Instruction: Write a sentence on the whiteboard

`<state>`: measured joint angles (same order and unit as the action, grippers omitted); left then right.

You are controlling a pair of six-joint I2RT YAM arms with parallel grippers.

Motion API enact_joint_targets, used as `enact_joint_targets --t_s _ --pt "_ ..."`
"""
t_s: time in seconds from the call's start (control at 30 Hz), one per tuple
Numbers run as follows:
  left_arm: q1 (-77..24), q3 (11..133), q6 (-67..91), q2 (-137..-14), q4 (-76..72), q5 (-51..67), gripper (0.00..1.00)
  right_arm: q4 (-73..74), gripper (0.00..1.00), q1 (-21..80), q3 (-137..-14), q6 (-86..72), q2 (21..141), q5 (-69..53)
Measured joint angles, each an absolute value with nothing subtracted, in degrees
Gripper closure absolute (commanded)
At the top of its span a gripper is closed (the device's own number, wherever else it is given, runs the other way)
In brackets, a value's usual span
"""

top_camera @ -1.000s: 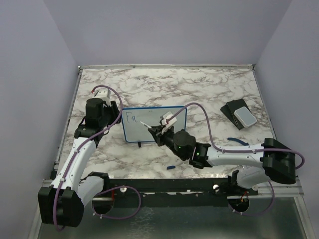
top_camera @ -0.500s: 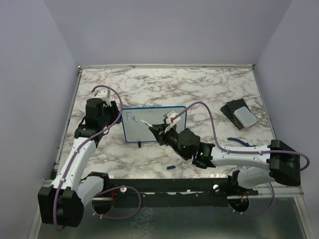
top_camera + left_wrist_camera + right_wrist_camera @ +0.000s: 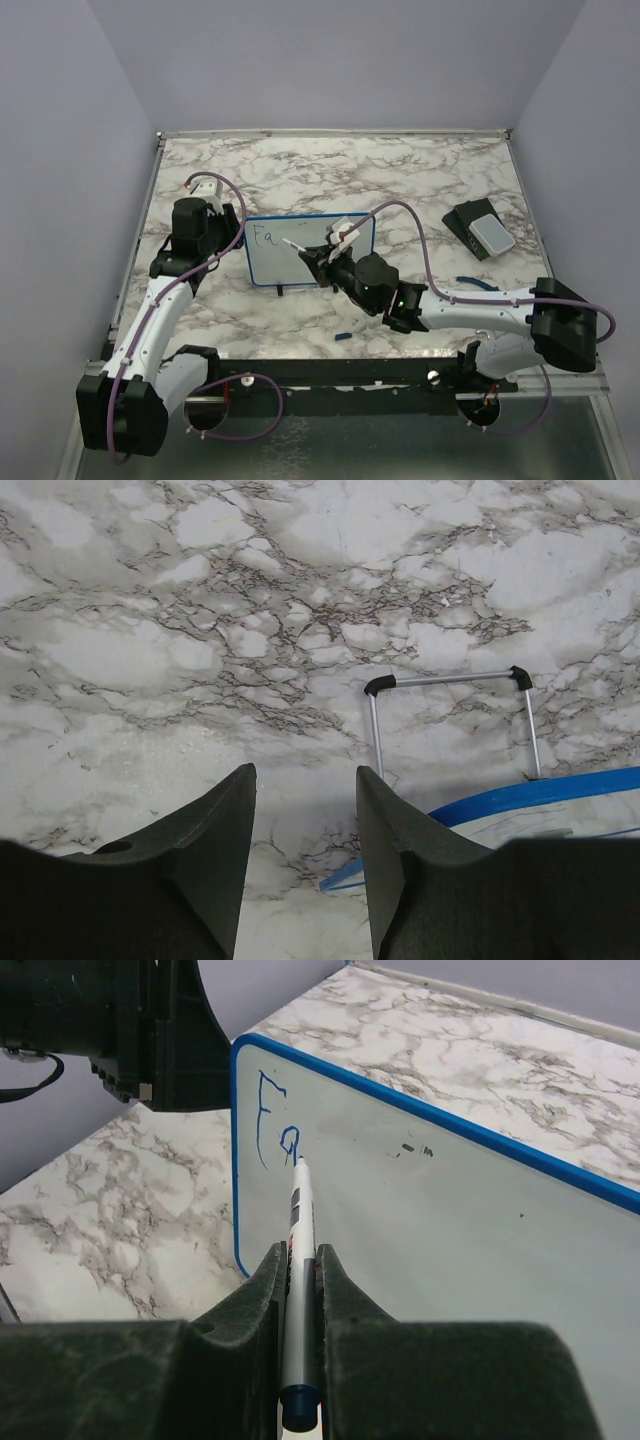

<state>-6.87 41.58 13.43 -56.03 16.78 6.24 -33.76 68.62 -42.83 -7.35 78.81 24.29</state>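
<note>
The whiteboard (image 3: 270, 262) stands tilted on the marble table, blue-framed, and fills the right wrist view (image 3: 450, 1240). Of the sentence, only the blue letters "Fa" (image 3: 263, 236) show at its top left (image 3: 275, 1125). My right gripper (image 3: 312, 258) (image 3: 300, 1255) is shut on a white marker (image 3: 300, 1220) (image 3: 297, 246), whose tip hovers near the "a". My left gripper (image 3: 232, 224) (image 3: 305, 780) stands open at the board's left edge. Marble shows between its fingers, and the blue frame (image 3: 530, 792) runs behind the right finger.
A dark block with a pale grey pad (image 3: 480, 230) lies at the right. A small blue cap (image 3: 343, 336) lies near the front edge and another blue piece (image 3: 475, 283) lies by the right arm. The board's wire stand (image 3: 450, 680) rests behind it. Lilac walls enclose the table.
The right arm's elbow swung slightly right and came back, while the marker tip stayed close to the "a". The left arm has not moved.
</note>
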Motion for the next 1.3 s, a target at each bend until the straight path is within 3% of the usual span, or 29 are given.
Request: enact_joint_targets --t_s 1.3 --pt "-6.87 41.54 13.19 -56.03 16.78 6.68 0.53 -33.32 1.00 68.14 -46.85 -7.22 86.06 27.62"
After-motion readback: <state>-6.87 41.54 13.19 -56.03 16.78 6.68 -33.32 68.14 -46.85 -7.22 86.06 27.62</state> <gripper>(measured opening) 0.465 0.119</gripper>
